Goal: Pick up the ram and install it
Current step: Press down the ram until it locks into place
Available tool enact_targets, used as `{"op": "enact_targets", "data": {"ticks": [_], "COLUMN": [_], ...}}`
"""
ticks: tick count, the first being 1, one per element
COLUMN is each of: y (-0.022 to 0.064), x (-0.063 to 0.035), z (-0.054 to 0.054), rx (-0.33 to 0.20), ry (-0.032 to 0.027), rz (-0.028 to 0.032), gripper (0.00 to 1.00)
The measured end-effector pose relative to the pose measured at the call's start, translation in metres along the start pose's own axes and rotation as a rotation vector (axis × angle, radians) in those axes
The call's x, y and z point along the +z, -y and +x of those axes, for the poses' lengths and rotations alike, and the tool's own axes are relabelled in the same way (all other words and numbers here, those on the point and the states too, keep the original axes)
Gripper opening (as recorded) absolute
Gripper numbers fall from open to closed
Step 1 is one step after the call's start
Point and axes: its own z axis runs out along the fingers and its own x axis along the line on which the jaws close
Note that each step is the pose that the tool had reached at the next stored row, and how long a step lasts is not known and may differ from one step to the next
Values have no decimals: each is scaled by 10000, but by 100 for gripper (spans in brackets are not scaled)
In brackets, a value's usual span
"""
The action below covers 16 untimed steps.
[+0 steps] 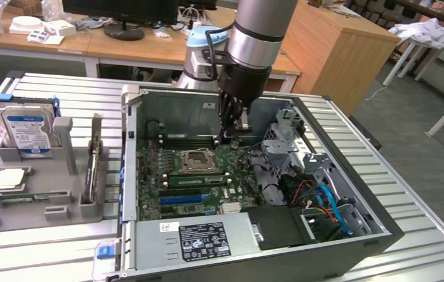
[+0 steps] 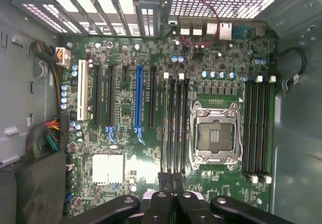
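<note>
Reaching down into the open computer case [image 1: 182, 108], the arm [image 1: 257, 29] holds the gripper [image 1: 234, 140] low over the motherboard [image 1: 153, 176], near the board's edge on the exterior view's right. Its fingers are pressed together. In the wrist view the gripper [image 2: 169, 178] has its black tips meeting at the end of a bank of long memory slots; nothing is pinched between them.

The ram [image 1: 196, 180] appears as a long green strip lying along one of those slots. It sits between the square processor socket [image 1: 199, 158] and the blue slot [image 1: 181, 200], and it is level with the board. Whether it is pushed fully home I cannot tell. In the wrist view the same bank runs beside the socket [image 2: 215, 136], with the blue slot [image 2: 139, 98] on its other side and a second slot bank beyond the socket.

The case lies on its side on the slatted metal tabletop [image 1: 50, 252], toward the edge on the exterior view's right. A grey power supply [image 1: 198, 238] fills the case's near corner. A grey tray [image 1: 30, 200] sits just beside the case, along the tabletop's edge on the exterior view's left. It carries an upright hard drive [image 1: 24, 126] at its far end and a square silver processor chip [image 1: 9, 178] lying flat nearer the front.
</note>
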Motion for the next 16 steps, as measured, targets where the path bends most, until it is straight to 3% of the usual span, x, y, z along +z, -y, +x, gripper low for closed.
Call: {"op": "enact_targets", "data": {"ticks": [7, 16], "y": [90, 253], "x": [2, 2], "z": [1, 4], "rx": [8, 11], "ry": [0, 1], "rz": [-15, -133], "gripper": [10, 10]}}
